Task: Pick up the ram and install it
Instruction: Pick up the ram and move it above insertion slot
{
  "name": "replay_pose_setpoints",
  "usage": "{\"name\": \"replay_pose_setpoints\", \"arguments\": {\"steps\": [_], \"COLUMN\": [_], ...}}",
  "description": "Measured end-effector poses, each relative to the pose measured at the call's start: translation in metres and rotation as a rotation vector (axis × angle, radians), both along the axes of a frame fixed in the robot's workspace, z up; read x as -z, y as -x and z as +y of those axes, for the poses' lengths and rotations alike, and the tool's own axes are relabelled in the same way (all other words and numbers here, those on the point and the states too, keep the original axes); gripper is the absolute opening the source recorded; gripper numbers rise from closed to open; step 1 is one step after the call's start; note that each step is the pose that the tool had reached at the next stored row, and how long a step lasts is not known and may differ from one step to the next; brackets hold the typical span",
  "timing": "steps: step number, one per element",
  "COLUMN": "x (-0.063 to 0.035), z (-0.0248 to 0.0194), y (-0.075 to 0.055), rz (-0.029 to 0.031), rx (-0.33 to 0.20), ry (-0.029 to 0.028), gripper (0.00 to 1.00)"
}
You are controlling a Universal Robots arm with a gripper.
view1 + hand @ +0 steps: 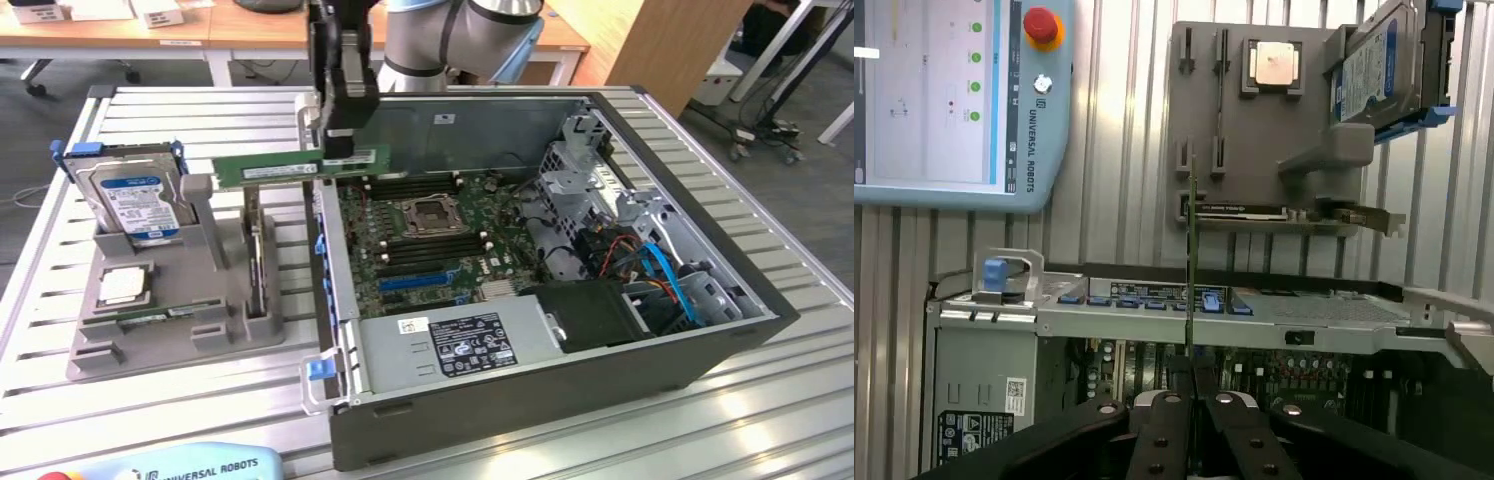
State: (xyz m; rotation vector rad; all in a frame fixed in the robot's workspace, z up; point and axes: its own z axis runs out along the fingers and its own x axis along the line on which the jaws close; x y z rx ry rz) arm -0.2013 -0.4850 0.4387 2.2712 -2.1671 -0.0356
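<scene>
The slatted metal table (pixel 174 410) carries everything under inspection. On it stands the open computer case (pixel 561 385), its motherboard (pixel 427 240) exposed. Just beside the case, on the exterior view's left, sits the grey holder (pixel 174 340). A teach pendant (pixel 954 100) lies on the table near the case's corner. The hard drive (pixel 134 200) with its blue label stands upright at the holder's far end. My pincer (pixel 350 150) hangs above the case's wall nearest the holder, pressed together on the ram (pixel 267 170). I pinch the ram between its middle and one end and hold it level in the air, its free end reaching over the holder. A second green stick (pixel 1244 212) stands on edge in a holder slot. A square processor chip (pixel 1274 65) rests in its recess.
</scene>
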Motion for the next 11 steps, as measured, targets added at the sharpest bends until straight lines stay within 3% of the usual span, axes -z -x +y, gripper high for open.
{"name": "replay_pose_setpoints", "arguments": {"steps": [1,11], "x": [0.0001,0.0003], "z": [0.0,0.0], "y": [-0.016,-0.052], "rz": [0.0,0.0], "rx": [-0.003,-0.01], "ry": [0.0,-0.0001], "gripper": [0.11,0.11]}}
